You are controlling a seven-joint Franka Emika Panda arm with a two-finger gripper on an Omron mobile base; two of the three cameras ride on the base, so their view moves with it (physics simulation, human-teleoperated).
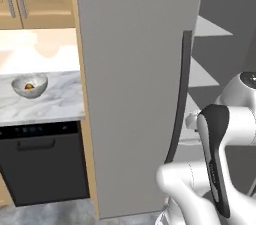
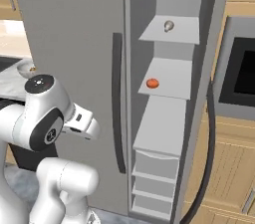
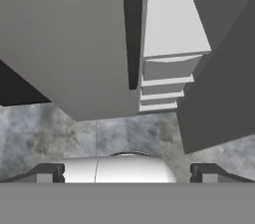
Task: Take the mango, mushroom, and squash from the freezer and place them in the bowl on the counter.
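The freezer (image 2: 69, 44) stands open on its right side, its pale shelves (image 2: 167, 118) in sight. The mushroom (image 2: 169, 26) sits on the top shelf. One shelf lower lies a round orange-red fruit (image 2: 153, 83), the mango by its look. The bowl (image 1: 30, 85) stands on the counter (image 1: 55, 101) left of the freezer, with a small orange-brown item in it, too small to say if it is the squash. My gripper (image 3: 127, 174) is open with nothing between its fingers, pointing down at the floor before the freezer's lower drawers (image 3: 164, 81).
A black under-counter appliance (image 1: 42, 164) sits below the counter. The swung-out freezer door with its long dark handle (image 2: 209, 138) stands at the right, next to a built-in oven (image 2: 241, 68). My own arm (image 2: 45, 118) is folded close to the base.
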